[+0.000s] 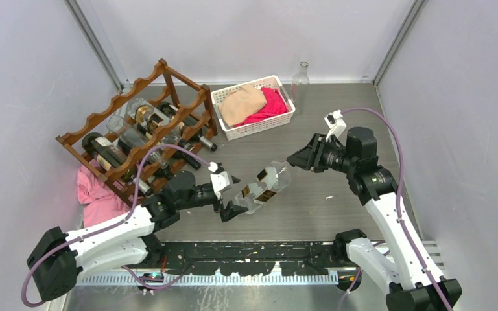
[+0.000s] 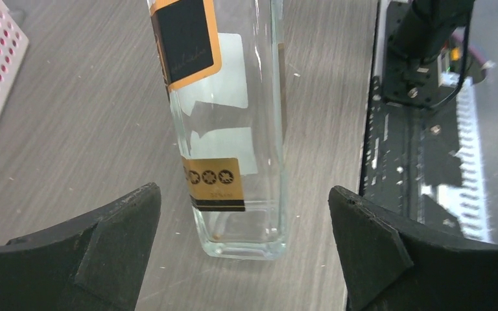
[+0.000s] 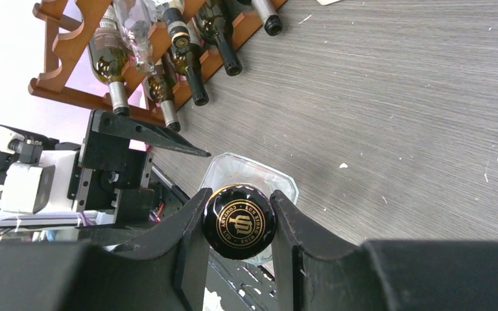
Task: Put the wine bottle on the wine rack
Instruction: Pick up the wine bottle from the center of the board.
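Observation:
The wine bottle is clear square glass with black-and-gold labels and hangs tilted above mid-table between both arms. My right gripper is shut on its black gold-printed cap, a finger pressed on each side. My left gripper is open at the bottle's base; the wide fingers flank the glass bottom without touching it. The reddish-brown wine rack stands at the left rear with several bottles lying in it, and also shows in the right wrist view.
A white basket with beige and pink cloths sits at the back centre. An empty clear bottle stands upright beside it. A pink cloth lies at the rack's front foot. A black rail runs along the near edge.

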`<state>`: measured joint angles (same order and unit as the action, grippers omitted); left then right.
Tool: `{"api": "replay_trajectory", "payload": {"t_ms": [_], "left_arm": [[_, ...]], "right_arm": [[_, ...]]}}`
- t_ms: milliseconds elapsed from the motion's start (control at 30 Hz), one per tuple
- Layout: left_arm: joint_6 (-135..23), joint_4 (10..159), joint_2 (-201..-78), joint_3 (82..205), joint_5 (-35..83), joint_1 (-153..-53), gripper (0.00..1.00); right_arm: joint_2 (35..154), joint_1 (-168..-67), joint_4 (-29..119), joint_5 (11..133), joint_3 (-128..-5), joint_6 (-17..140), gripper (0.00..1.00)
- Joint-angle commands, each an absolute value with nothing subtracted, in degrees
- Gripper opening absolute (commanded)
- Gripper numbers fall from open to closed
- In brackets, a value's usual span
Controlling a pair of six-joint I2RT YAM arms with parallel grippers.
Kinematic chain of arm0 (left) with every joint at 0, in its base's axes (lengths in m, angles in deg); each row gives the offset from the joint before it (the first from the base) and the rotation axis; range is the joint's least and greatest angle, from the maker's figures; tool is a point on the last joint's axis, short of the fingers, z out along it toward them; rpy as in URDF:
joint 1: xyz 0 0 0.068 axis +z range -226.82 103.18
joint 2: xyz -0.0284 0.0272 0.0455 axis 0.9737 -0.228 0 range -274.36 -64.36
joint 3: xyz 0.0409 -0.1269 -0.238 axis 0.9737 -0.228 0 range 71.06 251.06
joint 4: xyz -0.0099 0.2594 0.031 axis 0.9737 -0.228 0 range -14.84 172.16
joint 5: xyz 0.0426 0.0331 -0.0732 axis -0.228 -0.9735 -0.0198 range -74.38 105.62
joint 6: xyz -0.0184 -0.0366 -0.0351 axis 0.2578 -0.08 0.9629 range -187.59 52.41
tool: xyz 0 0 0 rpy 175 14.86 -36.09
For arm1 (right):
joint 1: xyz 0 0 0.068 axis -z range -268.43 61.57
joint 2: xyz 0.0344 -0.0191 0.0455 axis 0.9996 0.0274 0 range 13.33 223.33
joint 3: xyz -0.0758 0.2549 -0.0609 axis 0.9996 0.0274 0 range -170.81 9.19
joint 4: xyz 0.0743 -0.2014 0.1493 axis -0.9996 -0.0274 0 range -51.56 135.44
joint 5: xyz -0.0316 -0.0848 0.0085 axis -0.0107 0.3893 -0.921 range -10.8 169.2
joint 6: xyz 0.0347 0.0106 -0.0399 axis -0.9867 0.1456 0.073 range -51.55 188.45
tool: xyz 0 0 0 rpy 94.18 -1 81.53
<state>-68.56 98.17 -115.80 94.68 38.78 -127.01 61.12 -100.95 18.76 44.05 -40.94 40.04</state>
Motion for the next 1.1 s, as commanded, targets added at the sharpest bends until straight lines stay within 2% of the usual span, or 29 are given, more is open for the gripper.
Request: {"api": "replay_trajectory", "payload": {"t_ms": [0,200,600,833,967,1067], "left_arm": [[-80.7,102.9,-118.0,97.3,39.8,-127.1,1.0],[-82.3,106.2,-122.0,98.4,40.8,-127.0,1.0],[-77.3,109.7,-130.5,101.7,48.6,-127.0,1.0],[-71.8,112.8,-135.4,103.2,48.9,-127.0,0.98],[-70.1,112.8,-137.4,104.3,48.0,-127.0,0.9],[-69.9,110.6,-138.3,105.8,48.0,-127.0,0.78]], "right_arm": [[58.7,-101.0,28.9,38.3,-41.4,34.5,0.01],[58.7,-101.1,29.8,37.3,-40.4,34.5,0.01],[58.8,-101.0,32.7,35.9,-39.1,33.1,0.01],[58.8,-101.0,33.7,35.6,-39.0,32.3,0.01],[58.6,-101.1,33.8,35.5,-38.7,32.3,0.01],[58.5,-101.1,33.9,35.7,-38.4,32.3,0.01]]}}
